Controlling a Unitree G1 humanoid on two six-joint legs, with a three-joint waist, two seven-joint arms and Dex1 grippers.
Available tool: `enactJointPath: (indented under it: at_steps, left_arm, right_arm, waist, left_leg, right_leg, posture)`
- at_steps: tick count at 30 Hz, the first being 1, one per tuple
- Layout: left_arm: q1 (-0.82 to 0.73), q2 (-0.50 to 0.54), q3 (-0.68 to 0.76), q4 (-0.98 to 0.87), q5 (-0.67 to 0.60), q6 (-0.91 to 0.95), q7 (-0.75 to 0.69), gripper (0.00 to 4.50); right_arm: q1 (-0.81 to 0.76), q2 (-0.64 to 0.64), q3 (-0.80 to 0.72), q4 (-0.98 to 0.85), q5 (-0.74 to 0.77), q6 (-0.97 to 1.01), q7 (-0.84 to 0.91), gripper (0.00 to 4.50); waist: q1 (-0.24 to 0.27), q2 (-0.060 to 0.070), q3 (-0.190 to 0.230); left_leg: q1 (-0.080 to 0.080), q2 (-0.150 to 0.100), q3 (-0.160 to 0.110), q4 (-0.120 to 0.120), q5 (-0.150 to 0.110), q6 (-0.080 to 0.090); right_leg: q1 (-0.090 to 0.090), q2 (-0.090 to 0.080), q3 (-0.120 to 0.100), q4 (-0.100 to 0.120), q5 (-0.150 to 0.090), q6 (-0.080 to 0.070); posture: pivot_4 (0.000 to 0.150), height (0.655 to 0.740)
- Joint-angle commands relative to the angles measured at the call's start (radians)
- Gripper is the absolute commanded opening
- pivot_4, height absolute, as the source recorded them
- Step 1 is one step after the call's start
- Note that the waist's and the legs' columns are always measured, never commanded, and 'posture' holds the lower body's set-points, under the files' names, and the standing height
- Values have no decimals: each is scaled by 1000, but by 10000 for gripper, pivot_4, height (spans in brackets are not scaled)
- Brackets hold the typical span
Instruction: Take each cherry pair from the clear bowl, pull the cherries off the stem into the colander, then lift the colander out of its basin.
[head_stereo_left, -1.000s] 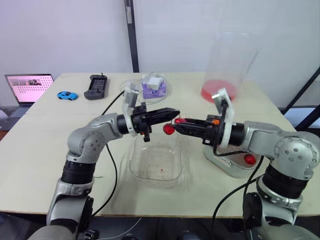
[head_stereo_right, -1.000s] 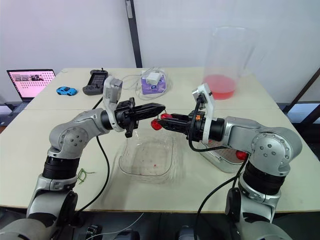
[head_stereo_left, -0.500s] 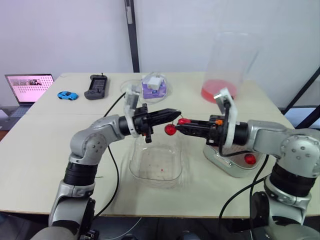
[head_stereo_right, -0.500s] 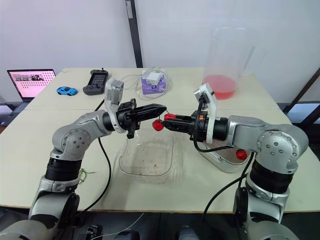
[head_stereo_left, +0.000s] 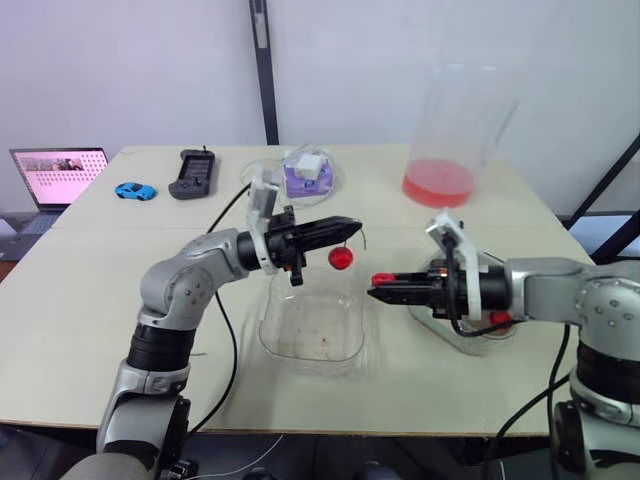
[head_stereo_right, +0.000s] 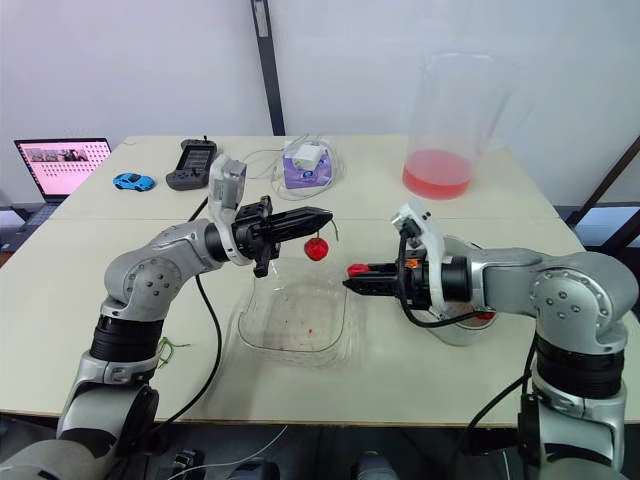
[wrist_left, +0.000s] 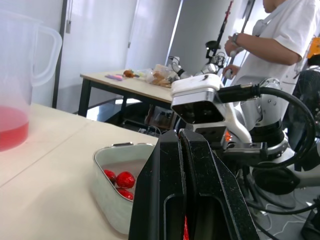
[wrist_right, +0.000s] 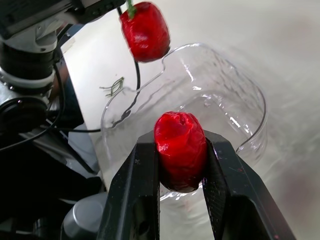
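The right end effector (wrist_right: 181, 165) is clamped narrow around a picked cherry (wrist_right: 179, 137), held in the air above the near right edge of the clear bowl (head_stereo_left: 310, 330) and short of the colander (wrist_left: 125, 146) to its right. The left end effector (head_stereo_left: 352, 226) is pinched shut on a thin green stem (wrist_right: 131, 7), and a hanging cherry (head_stereo_left: 341, 257) dangles from it above the bowl.

Likely risks: if the right fingers let go here, the picked cherry would probably fall into the bowl or onto the worktop (head_stereo_left: 80, 290) rather than into the colander. Its skin looks slick and rounded, so hard flat fingers could squeeze it out sideways. The stem is very thin and may slip from the pinch, and a swinging cherry would be hard to grab.

Both cherries are glossy, deep red and plump. The bowl is transparent, shallow, with rounded corners and a wavy rim. The colander is a grey, perforated tray with rounded corners, holding several cherries; it sits in its basin (wrist_left: 107, 200). The worktop is pale, matte and flat.
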Motion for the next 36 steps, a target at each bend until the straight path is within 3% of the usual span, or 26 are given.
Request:
enactJointPath:
  at_steps: [1, 5, 10, 16, 19, 24, 28, 31, 36]
  left_arm:
    - [-19, 8, 23, -19, -11, -13, -5, 0]
    - [-11, 22, 31, -14, -10, -10, -9, 0]
    - [4, 64, 48, -7, -3, -15, -21, 0]
    - [8, 72, 50, -10, 5, -24, -16, 0]
    - [11, 75, 53, -17, 6, -21, -8, 0]
    - [9, 66, 72, -32, -15, -25, 3, 0]
    - [3, 59, 71, -34, -18, -19, 10, 0]
    - [-2, 47, 69, -35, -22, -18, 16, 0]
    - [-7, 31, 64, -33, -31, -20, 6, 0]
  right_arm:
    - [-18, -90, -77, -16, 27, -76, 57, 11555]
    - [22, -274, -79, 56, -79, -243, 158, 11555]
    - [255, -596, 48, 163, -374, -586, 371, 11555]
    - [327, -617, 145, 228, -484, -711, 425, 11555]
    - [324, -605, 149, 258, -498, -715, 427, 19891]
    - [302, -622, 128, 273, -499, -716, 457, 43233]
    - [169, -529, 64, 192, -313, -604, 448, 44201]
    - [42, -331, 48, 69, -108, -502, 327, 44201]
    - [-50, -20, 87, -6, 53, -413, 50, 44201]
  waist:
    - [1, 0, 0]
    - [1, 0, 0]
    - [4, 0, 0]
    - [-2, 0, 0]
    - [1, 0, 0]
    - [4, 0, 0]
    - [-5, 0, 1]
    - [-4, 0, 1]
    - [7, -1, 1]
  left_leg:
    - [0, 0, 0, 0, 0, 0]
    - [0, 0, 0, 0, 0, 0]
    - [0, 0, 1, 0, -1, 2]
    - [1, 1, 2, 0, -1, 2]
    - [0, 0, 2, 1, -1, 1]
    - [0, 0, 2, 1, -1, 1]
    - [1, 0, 2, 1, -1, 1]
    - [2, 1, 1, 0, -1, 1]
    - [0, 0, 0, 1, 2, -3]
  right_leg:
    - [0, 0, 0, 0, 0, 0]
    - [0, 0, 0, -1, 0, 0]
    - [1, 0, 0, -2, 0, 1]
    - [1, 1, 2, -2, 0, 1]
    - [1, 0, 2, -2, 0, 1]
    - [1, 0, 2, -2, 0, 1]
    - [1, 0, 2, -2, 0, 1]
    - [1, 2, 2, -2, 0, 0]
    - [2, 0, 0, -2, 0, 0]
  posture:
    - [1500, 7332]
    - [1500, 7332]
    - [1500, 7332]
    - [1500, 7332]
    - [1500, 7332]
    - [1500, 7332]
    - [1500, 7332]
    - [1500, 7332]
    - [1500, 7332]
